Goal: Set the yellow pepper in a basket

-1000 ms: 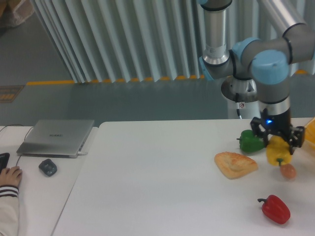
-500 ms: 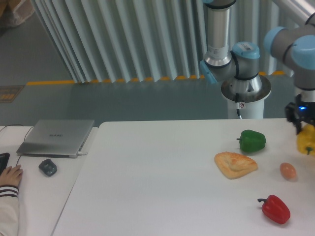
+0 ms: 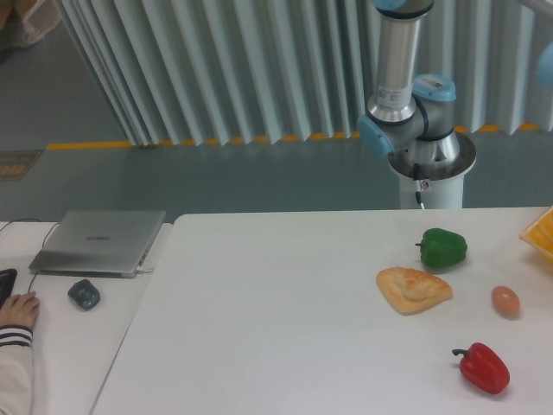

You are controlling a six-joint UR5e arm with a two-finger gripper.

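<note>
Jaws and gripper lie outside the frame, as does the yellow pepper. Basket [image 3: 541, 235]: only a corner shows at the right edge. On the table [image 3: 285, 320]: green pepper [image 3: 444, 248], bread [image 3: 413, 289], egg [image 3: 505, 300], red pepper [image 3: 483, 367].

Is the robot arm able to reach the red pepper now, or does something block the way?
Probably yes: the red pepper lies alone on the table, nothing over it. But the gripper is out of frame, so its position is unknown.
</note>
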